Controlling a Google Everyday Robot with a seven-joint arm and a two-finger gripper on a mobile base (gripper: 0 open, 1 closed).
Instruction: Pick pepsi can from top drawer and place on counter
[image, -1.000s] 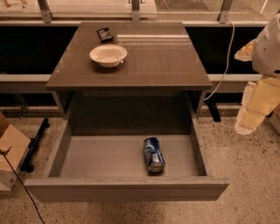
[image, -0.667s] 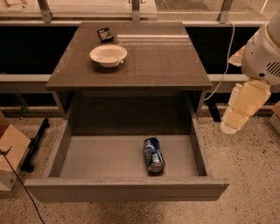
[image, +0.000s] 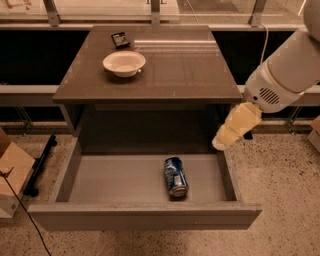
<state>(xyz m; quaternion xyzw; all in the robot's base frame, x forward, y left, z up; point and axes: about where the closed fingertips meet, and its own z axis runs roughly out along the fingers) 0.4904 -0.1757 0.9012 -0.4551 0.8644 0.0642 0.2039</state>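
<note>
The pepsi can (image: 175, 176) is blue with white markings and lies on its side on the grey floor of the open top drawer (image: 115, 180), right of the middle. The drawer is pulled fully out below the counter (image: 180, 70). My gripper (image: 222, 142), cream-coloured at the end of the white arm (image: 285, 75), hangs above the drawer's right rear corner, up and to the right of the can and apart from it.
A white bowl (image: 124, 63) stands on the counter's left half, with a small dark object (image: 120, 39) behind it. A cardboard box (image: 11, 175) and a black bar (image: 41, 162) lie on the speckled floor at the left.
My arm has swung in from the right edge toward the left and down, bringing the gripper over the drawer's right rear corner. The can and bowl have not moved.
</note>
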